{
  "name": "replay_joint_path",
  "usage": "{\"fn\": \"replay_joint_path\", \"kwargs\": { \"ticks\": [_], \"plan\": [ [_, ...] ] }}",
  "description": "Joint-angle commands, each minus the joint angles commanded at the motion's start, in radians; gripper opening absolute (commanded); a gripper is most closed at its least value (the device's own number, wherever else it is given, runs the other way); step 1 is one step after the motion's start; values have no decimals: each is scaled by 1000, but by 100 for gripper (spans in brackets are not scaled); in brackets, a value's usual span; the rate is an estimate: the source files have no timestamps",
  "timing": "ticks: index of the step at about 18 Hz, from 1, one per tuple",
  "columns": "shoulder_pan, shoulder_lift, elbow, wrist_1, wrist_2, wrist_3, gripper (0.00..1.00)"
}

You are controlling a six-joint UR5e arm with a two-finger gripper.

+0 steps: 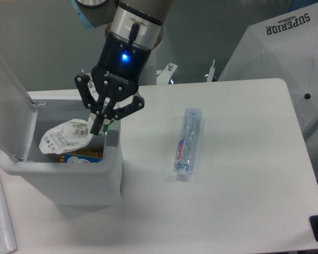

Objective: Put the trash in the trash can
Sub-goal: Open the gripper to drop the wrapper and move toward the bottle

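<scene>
One black two-finger gripper (98, 127) is hanging at the end of one robot arm, with one blue light (125, 56) glowing on the body above its fingers. One white crumpled plastic bag with small dark print (62, 138) is sitting pinched at its fingertips. One white boxy plastic bin with rounded corners (63, 177) is standing directly beneath it, showing one raised flat white lid (9, 108) off to the left of the gripper and one grey tab (113, 137) just below the fingertips. One slim clear plastic bottle with a pink-and-blue label (187, 142) is lying well to the right of the gripper on one white table (244, 201).
</scene>
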Motion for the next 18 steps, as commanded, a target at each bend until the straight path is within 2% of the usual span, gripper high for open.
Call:
{"fn": "replay_joint_path", "kwargs": {
  "ticks": [1, 2, 7, 12, 15, 18],
  "plan": [
    [0, 3, -3, -2, 3, 6, 93],
    [0, 5, -11, -2, 3, 17, 100],
    [26, 6, -18, 0, 2, 57, 100],
    [155, -11, -8, 25, -3, 87, 100],
    [207, -76, 9, 70, -2, 86, 100],
    [245, -150, 35, 77, 3, 83, 100]
  ]
}}
